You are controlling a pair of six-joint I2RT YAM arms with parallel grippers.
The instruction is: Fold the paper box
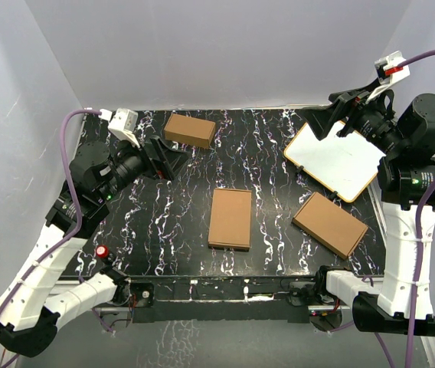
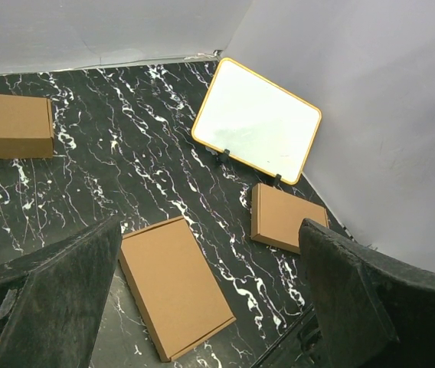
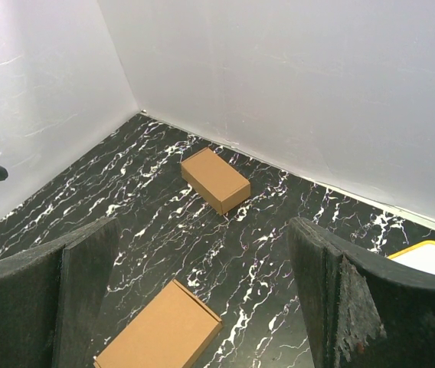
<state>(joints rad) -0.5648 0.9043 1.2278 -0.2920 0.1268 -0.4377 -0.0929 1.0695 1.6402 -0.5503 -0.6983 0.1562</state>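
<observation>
While the left claw [image 1: 171, 159] and right claw [image 1: 321, 121] both hang wide apart and empty above the worktop [image 1: 164, 230], the paper box [image 1: 230, 218] lies flat and closed at its middle. A second flat carton [image 1: 329, 224] lies to its right near a white board [image 1: 332, 161]; a chunkier carton [image 1: 189, 129] sits at the back left.

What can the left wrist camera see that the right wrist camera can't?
Only the left wrist view: the whole whiteboard and the flat box next to it. Only the right wrist view: the wall corner behind the chunky carton. Both: the chunky carton, the flat box in the middle, and the whiteboard, though the right wrist view catches just its corner.
</observation>
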